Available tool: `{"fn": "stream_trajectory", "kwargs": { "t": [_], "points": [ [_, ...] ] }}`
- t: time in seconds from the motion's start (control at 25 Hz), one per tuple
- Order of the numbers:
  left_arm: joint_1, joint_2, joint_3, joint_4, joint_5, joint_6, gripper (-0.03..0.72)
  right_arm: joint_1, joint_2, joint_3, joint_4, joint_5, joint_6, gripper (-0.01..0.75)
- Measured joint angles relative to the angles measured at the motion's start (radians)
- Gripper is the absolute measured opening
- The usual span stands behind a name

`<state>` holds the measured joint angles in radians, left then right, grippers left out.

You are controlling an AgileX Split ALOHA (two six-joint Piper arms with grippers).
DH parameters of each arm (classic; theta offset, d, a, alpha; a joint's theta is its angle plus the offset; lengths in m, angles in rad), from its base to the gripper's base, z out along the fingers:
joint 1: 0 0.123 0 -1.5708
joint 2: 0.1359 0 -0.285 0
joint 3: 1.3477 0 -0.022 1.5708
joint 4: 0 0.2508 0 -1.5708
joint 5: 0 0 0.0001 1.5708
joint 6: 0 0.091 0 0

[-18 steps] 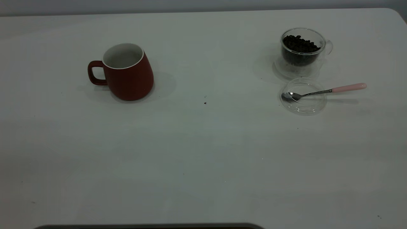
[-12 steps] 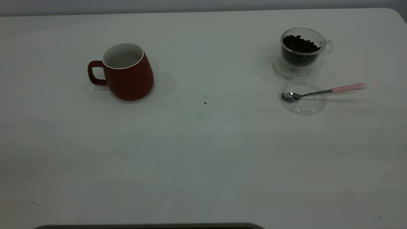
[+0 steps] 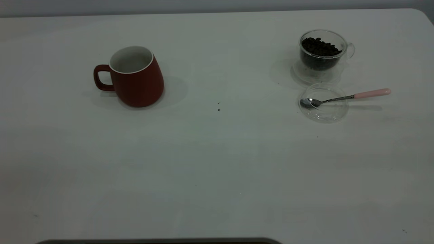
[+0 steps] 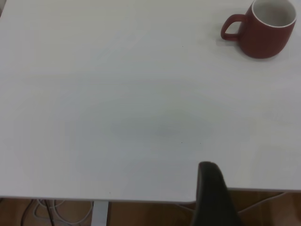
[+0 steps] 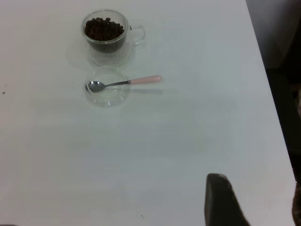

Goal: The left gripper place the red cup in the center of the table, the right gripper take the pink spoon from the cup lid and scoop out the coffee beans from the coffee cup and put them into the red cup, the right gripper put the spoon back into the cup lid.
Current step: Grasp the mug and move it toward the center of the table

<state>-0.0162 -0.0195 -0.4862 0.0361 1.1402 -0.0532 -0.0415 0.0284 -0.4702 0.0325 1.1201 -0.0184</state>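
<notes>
- Nothing on the table has moved since the earlier frames; you have both arms out of the exterior view.
- Red cup stands upright on the left, handle pointing away from centre, well apart from the left gripper's finger, which sits back over the table edge.
- Coffee cup with beans stands far right; lid lies just in front of it.
- Spoon: bowl in the lid, pink handle pointing outward over the rim.
- Right gripper's finger hangs well short of the spoon.
- For each gripper only one finger shows; you cannot tell whether they are spread or closed.
</notes>
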Motion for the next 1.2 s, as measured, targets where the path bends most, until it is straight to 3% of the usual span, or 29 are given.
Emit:
{"fn": "stream_trajectory", "kwargs": {
  "t": [1.2],
  "points": [
    [0.0, 0.013, -0.005, 0.0, -0.022, 0.028, 0.505, 0.0, 0.0, 0.0, 0.0, 0.0, 0.0, 0.395]
  ]
}}
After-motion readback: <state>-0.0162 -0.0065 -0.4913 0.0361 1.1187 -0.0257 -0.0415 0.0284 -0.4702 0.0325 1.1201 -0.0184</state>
